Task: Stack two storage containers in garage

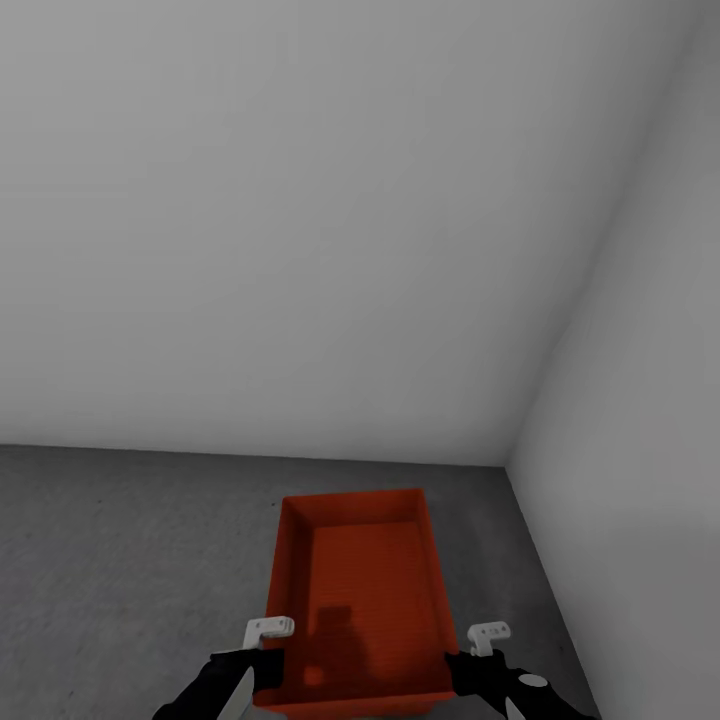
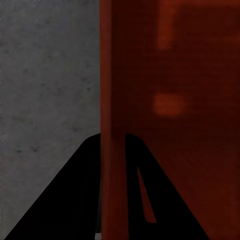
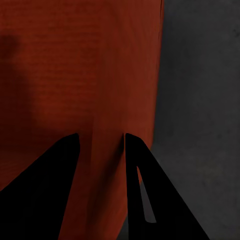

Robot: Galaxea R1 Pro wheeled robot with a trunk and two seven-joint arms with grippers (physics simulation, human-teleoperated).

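Note:
One red-orange storage container [image 1: 360, 590] sits low in front of me over the garage floor [image 1: 130, 560], open top up and empty. My left gripper [image 1: 262, 668] clamps its left side wall, and my right gripper [image 1: 468, 668] clamps its right side wall. In the left wrist view the black fingers [image 2: 75, 190] straddle the thin red wall of the container [image 2: 170, 100]. The right wrist view shows the same grip on the container [image 3: 80, 65], with dark concrete floor [image 3: 200, 100] beyond. I cannot tell whether the bin rests on the floor or hangs just above it.
A plain white-grey back wall [image 1: 300, 250] meets a side wall [image 1: 640, 450] in a corner just beyond the container's far right. Speckled grey floor [image 2: 45, 75] stretches away to the left of the bin.

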